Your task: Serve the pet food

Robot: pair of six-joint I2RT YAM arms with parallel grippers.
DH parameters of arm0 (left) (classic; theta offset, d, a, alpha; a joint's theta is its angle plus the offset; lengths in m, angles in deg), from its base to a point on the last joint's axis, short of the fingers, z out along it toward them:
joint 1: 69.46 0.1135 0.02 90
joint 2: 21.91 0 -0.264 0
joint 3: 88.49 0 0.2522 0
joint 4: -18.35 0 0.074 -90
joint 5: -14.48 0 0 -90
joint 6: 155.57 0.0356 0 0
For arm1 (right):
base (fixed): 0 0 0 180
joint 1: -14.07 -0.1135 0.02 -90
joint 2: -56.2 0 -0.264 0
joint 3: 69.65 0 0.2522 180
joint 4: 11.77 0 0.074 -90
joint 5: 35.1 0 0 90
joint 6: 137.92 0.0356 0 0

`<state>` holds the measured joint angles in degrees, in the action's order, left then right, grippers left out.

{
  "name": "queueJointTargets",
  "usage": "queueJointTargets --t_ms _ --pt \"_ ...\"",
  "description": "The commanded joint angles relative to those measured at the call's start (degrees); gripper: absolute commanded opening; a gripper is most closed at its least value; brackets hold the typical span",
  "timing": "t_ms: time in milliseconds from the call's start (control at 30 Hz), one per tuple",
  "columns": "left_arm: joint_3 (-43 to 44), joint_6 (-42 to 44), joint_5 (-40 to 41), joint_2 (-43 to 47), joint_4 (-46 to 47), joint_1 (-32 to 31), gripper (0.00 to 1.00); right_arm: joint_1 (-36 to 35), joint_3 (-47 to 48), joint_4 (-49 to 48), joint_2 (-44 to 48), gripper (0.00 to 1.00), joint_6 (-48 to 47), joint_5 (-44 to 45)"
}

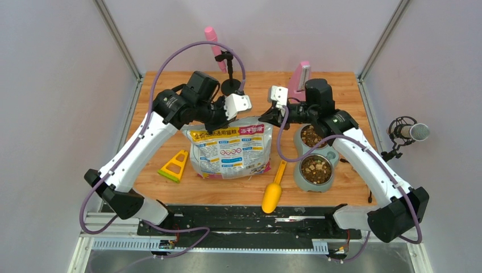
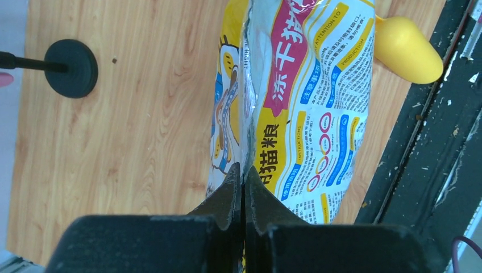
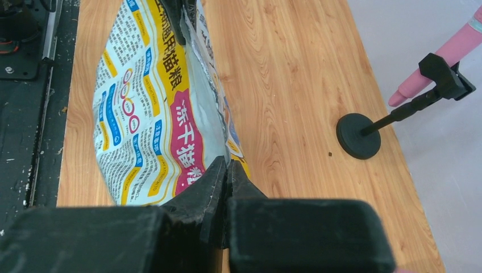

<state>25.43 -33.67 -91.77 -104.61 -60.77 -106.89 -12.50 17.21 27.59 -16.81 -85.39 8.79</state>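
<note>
- Top external view: the printed bag (image 1: 230, 149) is held upright over the counter (image 1: 227, 190) between the two arms, with its mouth edge at the top.
- The left claw (image 2: 243, 170) is pinched shut on the bag's mouth edge near its middle. The right claw (image 3: 227, 165) is pinched shut on the same edge at its right corner.
- The pet food (image 1: 316, 168) shows as brown pellets in both wells of the twin bowl (image 1: 300, 181), just right of the bag. Any inside the bag is hidden.
- A yellow scoop (image 1: 273, 192) lies untouched at the bag's near right corner, and a yellow clip (image 1: 174, 165) lies to the bag's left.
- Step in hand, as I judge it: both claws are working the bag's mouth. I cannot tell whether they are opening or closing it.
- The next move calls for both arms to act together, keeping the mouth raised so that the film neither slips nor spills.
</note>
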Motion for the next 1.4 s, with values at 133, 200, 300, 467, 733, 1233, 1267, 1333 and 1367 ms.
queueJointTargets --t_ms 133,200,300,467,733,1233,1267,1333,1367 --pt "2.4 1.4 3.1 4.1 4.0 -0.4 0.0 3.5 1.2 0.3 -0.9 0.0 -2.6 1.7" --pt "-1.7 2.4 3.6 4.8 5.7 -0.4 0.0 3.5 0.4 0.6 -1.9 0.0 -3.3 1.8" --pt "-6.7 3.8 4.0 5.7 7.2 -0.4 0.0 3.4 0.6 3.5 -3.2 0.05 -6.8 0.1" --pt "-7.9 4.4 3.1 5.6 8.1 -0.3 0.0 2.6 2.9 6.5 -5.7 0.26 -10.6 -4.4" --pt "-8.4 5.1 -0.5 5.5 9.4 -0.3 0.0 -0.2 8.0 7.3 -10.4 0.41 -13.0 -10.3" --pt "-10.0 3.7 0.7 7.6 12.8 -0.3 0.0 -3.6 11.6 7.0 -12.5 0.0 -9.0 -9.3" --pt "-10.1 3.6 0.7 7.7 13.0 -0.3 0.0 -3.6 11.7 7.0 -12.5 0.01 -8.8 -9.3" --pt "-10.0 3.4 0.7 7.8 13.0 -0.3 0.0 -3.6 11.5 7.0 -12.2 0.25 -8.9 -9.8" --pt "-10.0 3.4 0.5 7.8 13.1 -0.3 0.0 -3.7 11.5 7.0 -12.1 0.32 -9.1 -10.4"
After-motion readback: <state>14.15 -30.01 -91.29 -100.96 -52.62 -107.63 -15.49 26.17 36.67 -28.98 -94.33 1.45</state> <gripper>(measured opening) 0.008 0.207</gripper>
